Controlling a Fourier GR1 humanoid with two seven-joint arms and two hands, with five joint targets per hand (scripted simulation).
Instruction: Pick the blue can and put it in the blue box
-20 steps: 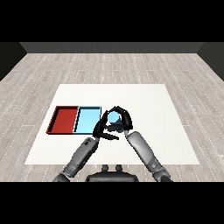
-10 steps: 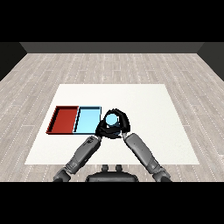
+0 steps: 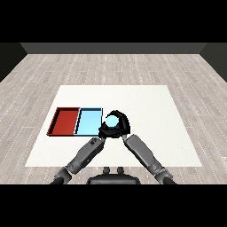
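So right now we're looking at the small light blue cylindrical can (image 3: 112, 121) sitting inside the curl of our right black hand (image 3: 120, 126). The fingers are arching over the top and far side of the can and the thumb is coming round below, so the hand is wrapped round it rather than spread wide. We're seeing the can's pale top showing through the ring the fingers make.

Our left black hand (image 3: 103, 131) is sitting right beside the right one, on its lower left, close enough that the two dark shapes are blending together. We honestly can't tell how its fingers are standing, or whether it's touching the can.

The shallow light blue rectangular tray (image 3: 88, 123) is lying just to the left of the held can, very near the hand's edge, with the shallow red rectangular tray (image 3: 64, 121) touching it on the far side. Both trays are resting on the flat white table (image 3: 150, 115).
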